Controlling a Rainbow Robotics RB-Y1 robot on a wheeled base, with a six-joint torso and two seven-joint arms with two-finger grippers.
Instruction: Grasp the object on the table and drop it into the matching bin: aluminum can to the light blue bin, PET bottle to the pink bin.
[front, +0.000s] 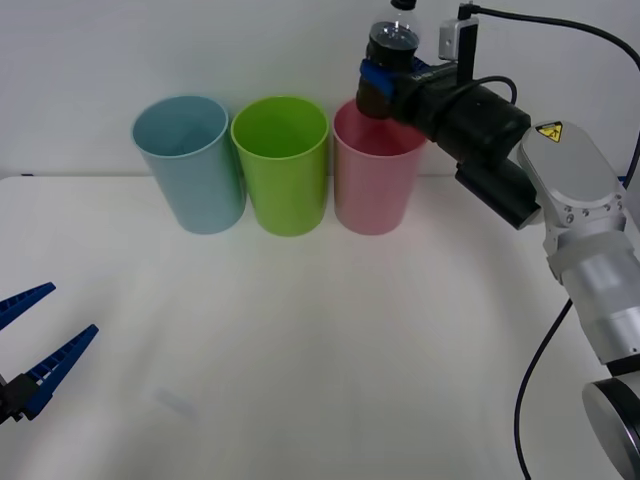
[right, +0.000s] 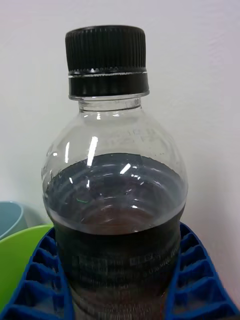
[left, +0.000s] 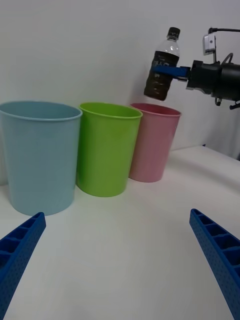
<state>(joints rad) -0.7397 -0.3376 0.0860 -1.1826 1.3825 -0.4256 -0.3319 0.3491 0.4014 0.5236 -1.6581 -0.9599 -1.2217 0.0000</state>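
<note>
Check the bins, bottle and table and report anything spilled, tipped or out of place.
Nothing stands out. The light blue bin, lime green bin and pink bin stand upright in a row on the table. The right gripper holds the capped PET bottle slightly tilted above the pink bin.

Lime green bin (front: 281, 163), tall, round, tapered like a big cup, upright in the middle of a row of three, its neighbours close beside it. Plain pale wall (front: 150, 50) behind.
</note>
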